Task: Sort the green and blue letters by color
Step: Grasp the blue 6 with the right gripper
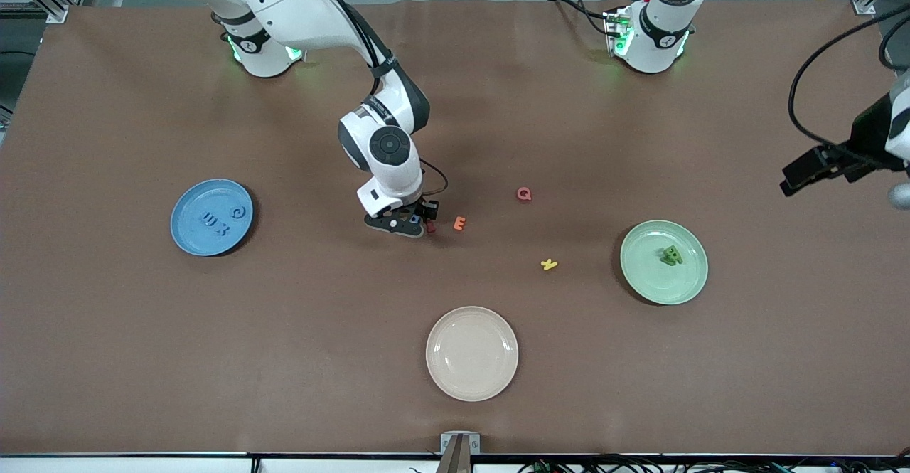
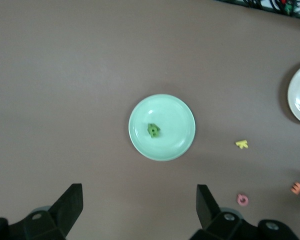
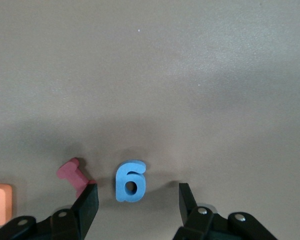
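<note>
A blue piece shaped like a 6 (image 3: 131, 181) lies flat on the brown table, and my right gripper (image 3: 137, 201) is down around it, open, one finger on each side with gaps between. In the front view this gripper (image 1: 409, 225) is low at mid-table. Three blue letters (image 1: 220, 220) lie on the blue plate (image 1: 186, 235) toward the right arm's end. Dark green letters (image 1: 671, 255) sit in a small heap on the green plate (image 1: 650, 281). My left gripper (image 1: 793, 181) hangs open in the air over the left arm's end of the table, and its wrist view looks down on the green plate (image 2: 177, 112).
A red letter (image 3: 72, 171) lies right beside one right finger, partly under it. An orange E (image 1: 460, 223), a pink Q (image 1: 524, 193) and a yellow letter (image 1: 549, 264) lie loose between the right gripper and the green plate. A beige plate (image 1: 472, 353) stands nearer the front camera.
</note>
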Tool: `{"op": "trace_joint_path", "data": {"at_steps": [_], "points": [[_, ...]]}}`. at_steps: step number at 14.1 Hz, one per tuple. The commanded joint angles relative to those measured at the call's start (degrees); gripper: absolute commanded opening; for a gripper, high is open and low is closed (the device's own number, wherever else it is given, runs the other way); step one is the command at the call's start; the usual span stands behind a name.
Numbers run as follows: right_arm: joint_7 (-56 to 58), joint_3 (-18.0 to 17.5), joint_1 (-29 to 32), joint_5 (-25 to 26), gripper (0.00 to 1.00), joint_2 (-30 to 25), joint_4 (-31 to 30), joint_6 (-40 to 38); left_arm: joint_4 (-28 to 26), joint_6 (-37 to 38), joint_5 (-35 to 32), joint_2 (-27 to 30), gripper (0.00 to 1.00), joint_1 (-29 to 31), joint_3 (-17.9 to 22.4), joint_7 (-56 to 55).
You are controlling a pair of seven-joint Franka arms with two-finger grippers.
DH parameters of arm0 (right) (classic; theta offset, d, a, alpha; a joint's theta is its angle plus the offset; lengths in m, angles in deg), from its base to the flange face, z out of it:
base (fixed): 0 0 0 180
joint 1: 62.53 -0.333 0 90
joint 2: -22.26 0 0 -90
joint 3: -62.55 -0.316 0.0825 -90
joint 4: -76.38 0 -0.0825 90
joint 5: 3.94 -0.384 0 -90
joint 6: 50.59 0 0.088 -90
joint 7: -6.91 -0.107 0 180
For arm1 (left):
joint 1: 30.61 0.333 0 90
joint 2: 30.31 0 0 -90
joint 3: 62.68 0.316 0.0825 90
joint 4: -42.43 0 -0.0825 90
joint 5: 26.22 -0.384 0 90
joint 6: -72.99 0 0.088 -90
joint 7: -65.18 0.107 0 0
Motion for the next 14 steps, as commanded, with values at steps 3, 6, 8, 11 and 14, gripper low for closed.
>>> {"op": "trace_joint_path", "data": {"at_steps": [3,6,8,11,14], "points": [[-0.9,0.5,-0.5,0.5,0.71,0.1,0.1,-1.0,-6.4,-0.8,2.7,5.5,1.00,-2.4,3.3,1.6],[-0.3,0.6,0.0,0.7,0.69,0.1,0.1,-1.1,-6.5,-0.8,2.8,5.6,1.00,-2.3,2.0,1.6],[0.3,0.7,0.1,0.7,0.66,0.1,0.1,-1.0,-6.4,-0.5,2.5,5.7,1.00,-2.3,1.9,1.6],[0.5,0.8,0.5,0.8,0.59,0.3,0.2,-0.5,-6.1,-1.1,2.6,5.2,1.00,-2.3,1.9,1.6],[1.8,0.8,1.0,0.9,0.54,0.4,0.3,-0.2,-6.0,-1.2,3.2,5.1,1.00,-2.2,1.9,1.6]]}}
